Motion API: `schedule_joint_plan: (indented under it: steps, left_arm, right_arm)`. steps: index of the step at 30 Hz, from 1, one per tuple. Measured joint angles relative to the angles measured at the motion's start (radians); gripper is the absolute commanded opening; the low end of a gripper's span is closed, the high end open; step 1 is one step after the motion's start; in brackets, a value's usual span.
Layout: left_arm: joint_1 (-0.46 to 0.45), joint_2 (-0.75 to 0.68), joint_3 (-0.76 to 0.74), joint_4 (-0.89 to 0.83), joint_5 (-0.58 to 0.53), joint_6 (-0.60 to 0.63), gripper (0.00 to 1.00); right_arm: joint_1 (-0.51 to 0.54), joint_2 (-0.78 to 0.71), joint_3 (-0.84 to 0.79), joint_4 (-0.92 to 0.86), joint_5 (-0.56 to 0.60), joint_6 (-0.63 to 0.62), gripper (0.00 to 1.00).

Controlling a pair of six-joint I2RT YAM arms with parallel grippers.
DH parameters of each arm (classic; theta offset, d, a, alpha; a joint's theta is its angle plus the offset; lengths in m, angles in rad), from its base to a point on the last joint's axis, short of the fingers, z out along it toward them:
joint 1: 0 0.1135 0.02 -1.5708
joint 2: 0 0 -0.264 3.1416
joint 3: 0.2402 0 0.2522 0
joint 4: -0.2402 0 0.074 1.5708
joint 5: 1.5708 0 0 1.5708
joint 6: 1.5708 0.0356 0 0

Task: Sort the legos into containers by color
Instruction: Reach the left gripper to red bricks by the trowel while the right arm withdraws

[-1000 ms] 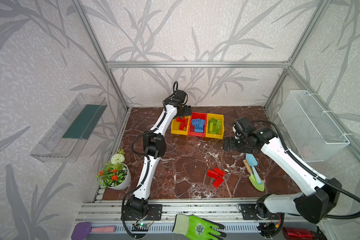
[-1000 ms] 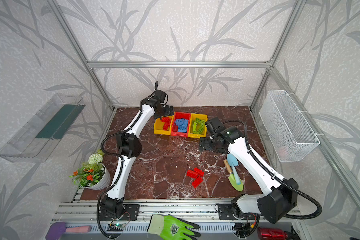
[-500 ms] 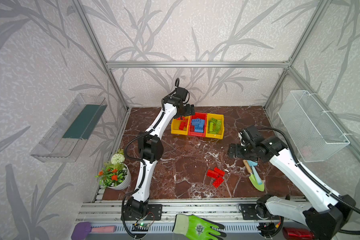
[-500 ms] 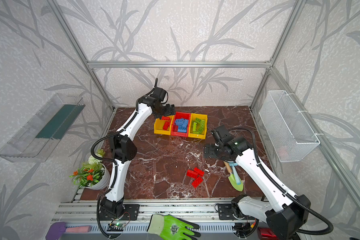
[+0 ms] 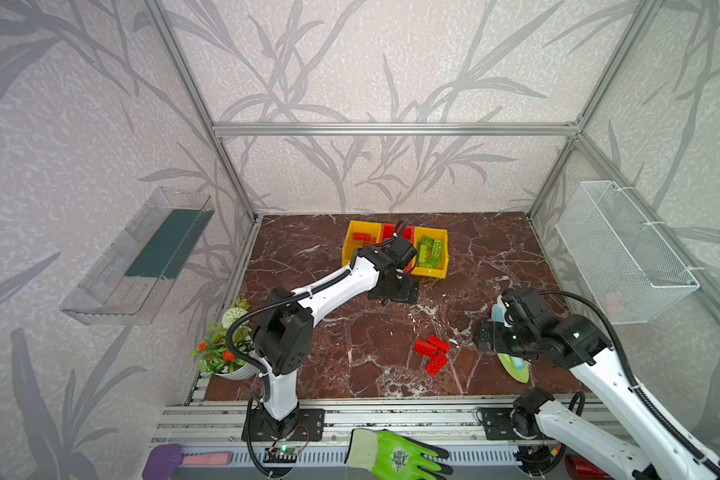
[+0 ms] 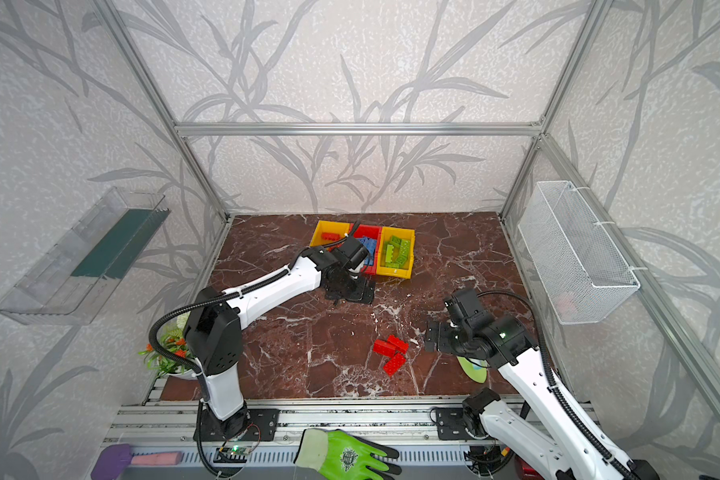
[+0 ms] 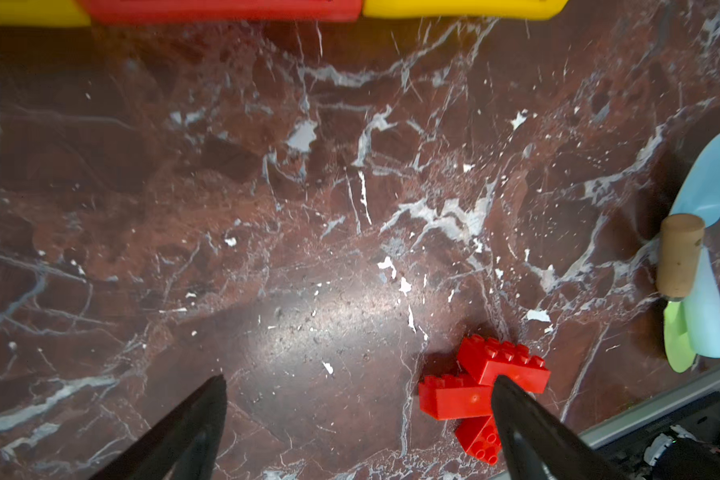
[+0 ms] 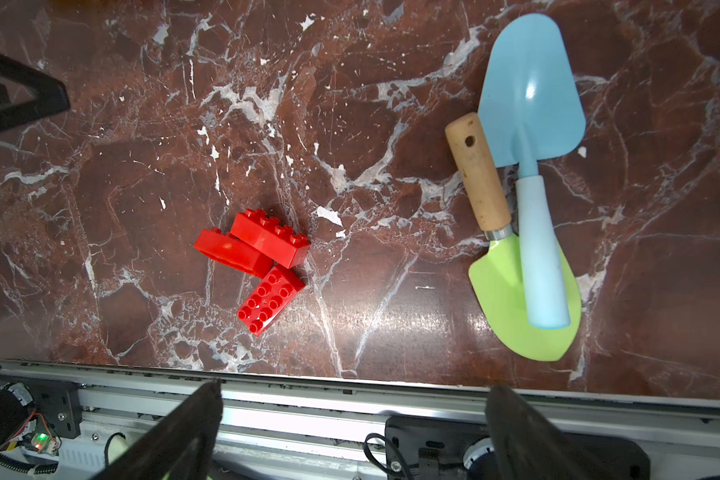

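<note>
Three-piece target: facing clustered red studded plastic bricks on marble floor, axes differing, just left of the spread, empty right gripper; holding the spread left gripper farther off, by yellow-and-red bins.

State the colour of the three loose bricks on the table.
The bricks are red; right wrist view shows best.

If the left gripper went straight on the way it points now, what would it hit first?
Most likely the bare table: the left gripper points down at it, open. The red bricks lie by one finger; depth is unclear.
</note>
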Motion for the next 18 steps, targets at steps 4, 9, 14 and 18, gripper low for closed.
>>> schedule_joint_plan:
  steps: [4, 9, 14, 18]
  left_arm:
    - [-0.073, 0.0, -0.011, 0.026, 0.002, -0.002, 0.99]
    - [-0.147, 0.024, 0.025, 0.029, 0.001, 0.032, 0.99]
    - [-0.161, 0.051, 0.041, 0.023, 0.002, 0.068, 0.99]
    - [-0.167, 0.08, 0.059, 0.011, -0.002, 0.092, 0.99]
  right_arm:
    - [0.0, -0.039, 0.0, -0.037, 0.003, 0.002, 0.99]
    - [0.0, -0.129, -0.001, -0.077, 0.008, 0.034, 0.99]
    - [0.0, -0.207, -0.018, -0.114, 0.02, 0.076, 0.99]
    - [0.0, -0.245, -0.034, -0.143, 0.029, 0.102, 0.99]
